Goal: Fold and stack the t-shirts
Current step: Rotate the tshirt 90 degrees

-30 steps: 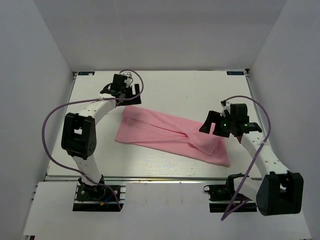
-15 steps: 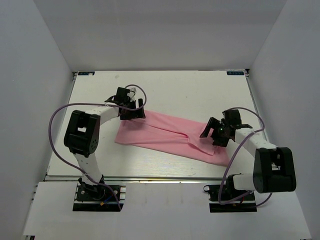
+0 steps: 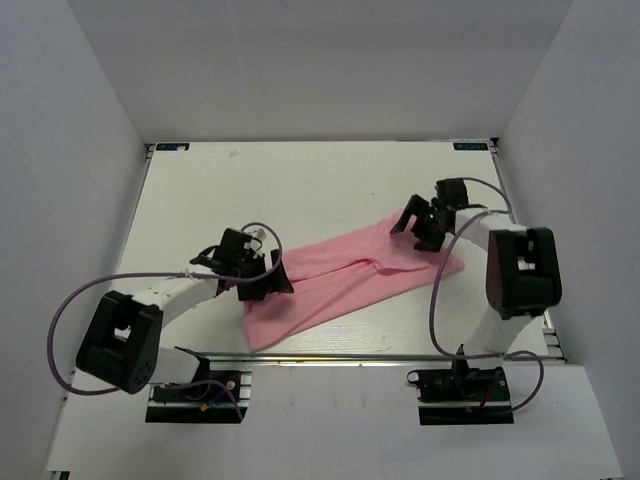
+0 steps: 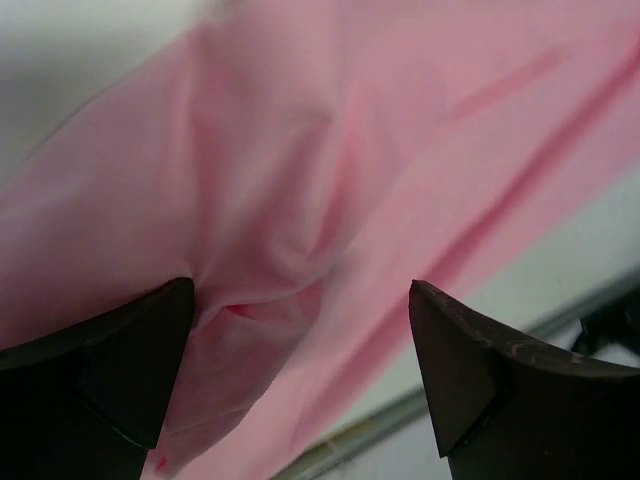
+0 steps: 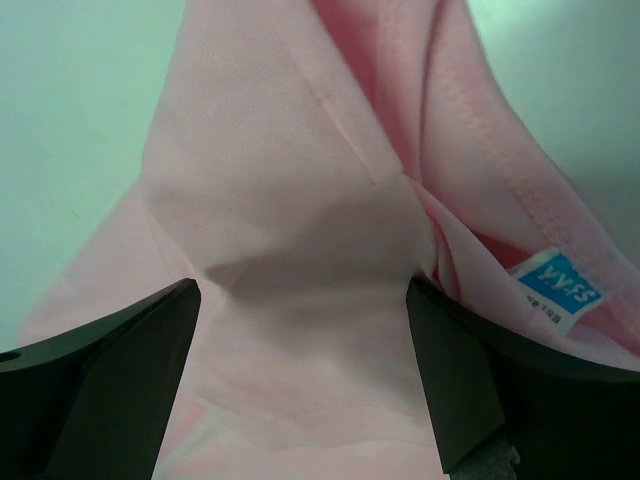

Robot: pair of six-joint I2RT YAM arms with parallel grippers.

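White walls box in a pale counter, with both arms bolted at its near edge. Across the middle of the counter lies the pink t-shirt, folded into a long band that runs on a slant from the near left toward the far right. Its near-left end sits close to the counter's front edge, and its far-right end fans out a little wider.

On the left, the left arm stretches low along the counter, trailing a looped purple cable. The left tool rests on the shirt's left end; its wrist camera shows both dark fingers spread wide, with a pucker of pink cloth gathered just beside one of them.

Opposite, the right arm reaches to the far end of the band, where the right tool sits on the fabric. Its jaws also stand wide apart, pink cloth filling the gap. A small blue neck label shows beside a stitched hem, close to the right-hand finger.
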